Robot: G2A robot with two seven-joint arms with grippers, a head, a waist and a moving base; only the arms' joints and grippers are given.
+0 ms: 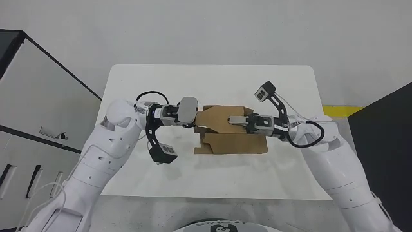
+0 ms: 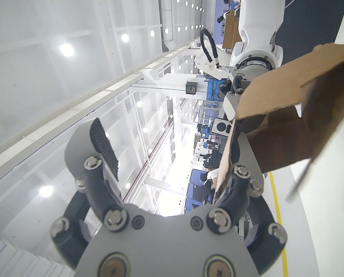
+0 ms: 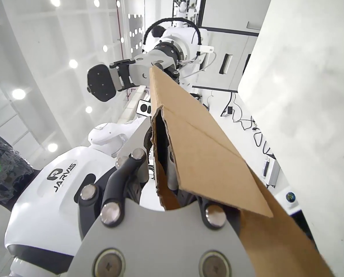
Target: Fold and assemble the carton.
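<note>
Assembly partway along, judging by the raised but unsquared board; resting the carton (image 1: 232, 140) on the middle of the table (image 1: 161, 84), long axis running from the table's left edge towards its right edge; holding the right gripper (image 1: 233, 120) above the table's centre, over the carton's top, jaws looking clamped on an upper flap (image 3: 195, 151), with the board's edge running straight through the gap in the right wrist view; standing the left gripper (image 2: 169, 134) at the carton end facing the table's left edge, jaws spread wide and gripping nothing; touching the edge of a loose flap (image 2: 228, 151) with one finger (image 2: 248, 157) alone, leaving the other finger (image 2: 104, 145) out in open air, well apart from any board; placing that flap, then, hard to one side of the open jaws rather than midway between them; reckoning the left arm the nearer one to this open end, and the right arm the anchor; judging the coming move as a turn of the end flap inward, across the long axis, towards the table's centre; expecting a plain squeeze from here to drag the flap sideways rather than pinch it squarely; expecting thin board like this to bow or crease off its score line under a skewed push; counting on the right-hand clamp to stop the whole carton from sliding towards the table's right edge.
</note>
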